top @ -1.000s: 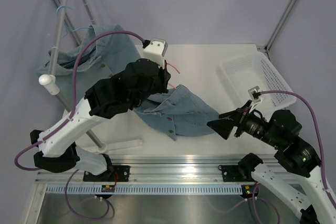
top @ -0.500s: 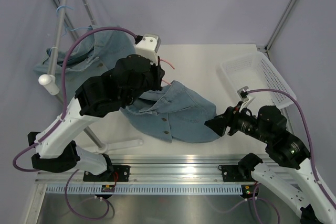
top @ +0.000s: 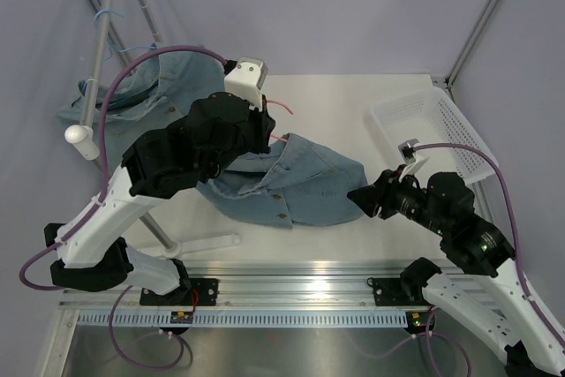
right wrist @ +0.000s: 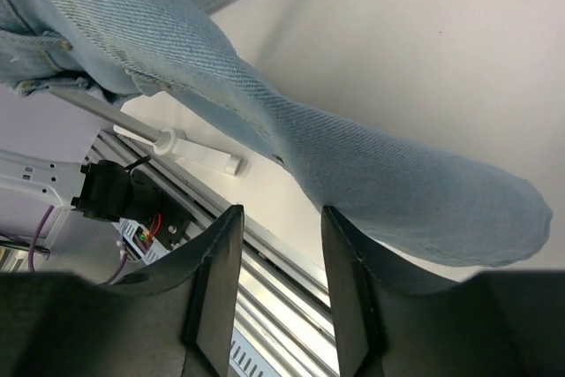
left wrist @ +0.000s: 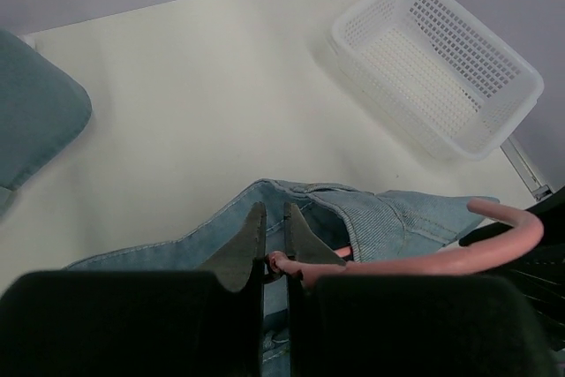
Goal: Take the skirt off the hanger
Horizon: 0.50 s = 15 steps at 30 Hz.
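The skirt [top: 305, 184], light blue denim with buttons, hangs over the white table by its waist from a pink hanger [top: 284, 108]. My left gripper [left wrist: 274, 214] is shut on the end of the hanger [left wrist: 424, 258], just over the skirt's waistband [left wrist: 397, 222]. In the top view the left arm hides those jaws. My right gripper [top: 357, 199] sits at the skirt's right edge. Its jaws stand partly apart in the right wrist view [right wrist: 281, 214], with nothing between them and the skirt's hem [right wrist: 380, 183] just beyond the fingertips.
A white mesh basket [top: 433, 130] stands at the table's right, also in the left wrist view [left wrist: 441, 68]. Another denim garment [top: 132, 94] hangs on the rack pole [top: 101, 50] at the back left. The rack's white foot [top: 212, 242] lies near the front rail [top: 291, 275].
My left arm has drawn the hanger and the skirt's waist a little to the left. The right gripper has come up to the skirt's right edge and its jaws have narrowed.
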Tool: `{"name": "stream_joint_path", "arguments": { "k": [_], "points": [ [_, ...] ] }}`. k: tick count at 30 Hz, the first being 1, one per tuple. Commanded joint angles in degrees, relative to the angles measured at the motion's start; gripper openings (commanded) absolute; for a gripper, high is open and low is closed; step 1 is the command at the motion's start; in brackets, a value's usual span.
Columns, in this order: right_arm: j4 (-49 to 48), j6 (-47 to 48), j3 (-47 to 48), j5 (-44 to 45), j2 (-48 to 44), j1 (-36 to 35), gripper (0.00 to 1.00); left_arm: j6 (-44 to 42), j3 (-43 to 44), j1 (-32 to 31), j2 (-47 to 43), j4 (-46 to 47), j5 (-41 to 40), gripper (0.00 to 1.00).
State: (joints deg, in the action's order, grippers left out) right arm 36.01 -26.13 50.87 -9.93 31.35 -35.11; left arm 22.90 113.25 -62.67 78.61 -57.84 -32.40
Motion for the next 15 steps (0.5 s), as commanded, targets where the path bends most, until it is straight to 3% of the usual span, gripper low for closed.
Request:
{"name": "stream_joint_path", "arguments": {
  "k": [1,8,11,12,15],
  "points": [
    [-4.2,-0.1,0.2,0.9,2.7,0.3,0.46,0.8,1.8,0.3,-3.0,4.5,0.1,0.0],
    [-6.0,-0.5,-0.4,3.2,3.5,0.3,0.24,1.4,0.1,0.2,-4.5,4.7,0.8,0.0],
    [-6.2,-0.6,-0.2,4.3,3.3,0.3,0.1,1.5,-0.8,0.2,-5.1,4.8,0.5,0.0],
    [-6.2,-0.6,-0.1,4.7,3.2,0.3,0.0,1.5,-1.0,0.2,-5.5,4.8,0.4,0.0],
    [-5.9,-0.9,0.3,6.1,2.7,0.2,0.0,1.6,-1.8,0.2,-5.9,4.7,0.3,0.0]
  ]
}}
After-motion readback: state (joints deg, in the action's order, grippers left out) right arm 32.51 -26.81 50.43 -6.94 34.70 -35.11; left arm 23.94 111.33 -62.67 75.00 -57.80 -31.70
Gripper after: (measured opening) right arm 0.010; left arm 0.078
